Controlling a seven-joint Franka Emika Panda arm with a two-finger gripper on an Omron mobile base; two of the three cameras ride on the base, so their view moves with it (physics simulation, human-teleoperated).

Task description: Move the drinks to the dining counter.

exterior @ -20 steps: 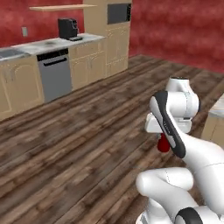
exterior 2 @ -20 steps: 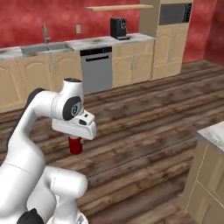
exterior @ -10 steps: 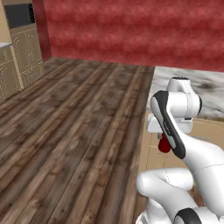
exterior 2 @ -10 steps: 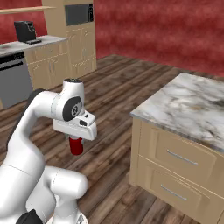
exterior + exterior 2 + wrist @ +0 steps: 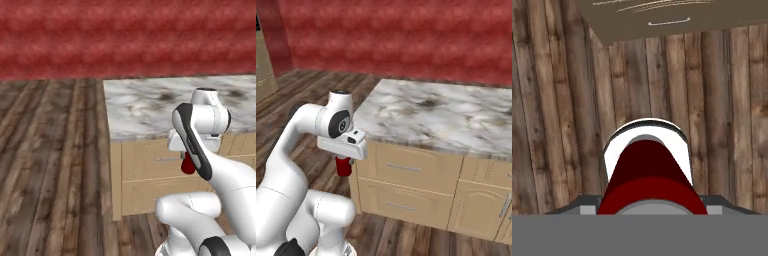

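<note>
- White-grey marbled table (image 5: 446, 112) with beige wooden drawer fronts stands directly ahead of the base, before the red wall (image 5: 128, 35); whether this is the dining counter cannot be confirmed, as no stools are in view.
- Dark wooden plank floor (image 5: 557, 110) lies beneath the arm; in the hand view the can hangs over a white, dark-rimmed robot part amid planks, with the table's drawer front near the top of that view.
- Step in hand, as judged: the carrying leg for the first drink, with the can aloft beside the table and not yet set down.
- Next move, as judged: keep turning the base right, with the arm held still and the can still gripped. The can currently hangs below the level of the top, so lifting must come before placing.
- Claw (image 5: 344, 161) points downward, partly closed, gripping the can at its upper end.
- Small dark-red can with a grey top (image 5: 344, 167) hangs from the claw, just beside the table's corner, clear of the floor.
</note>
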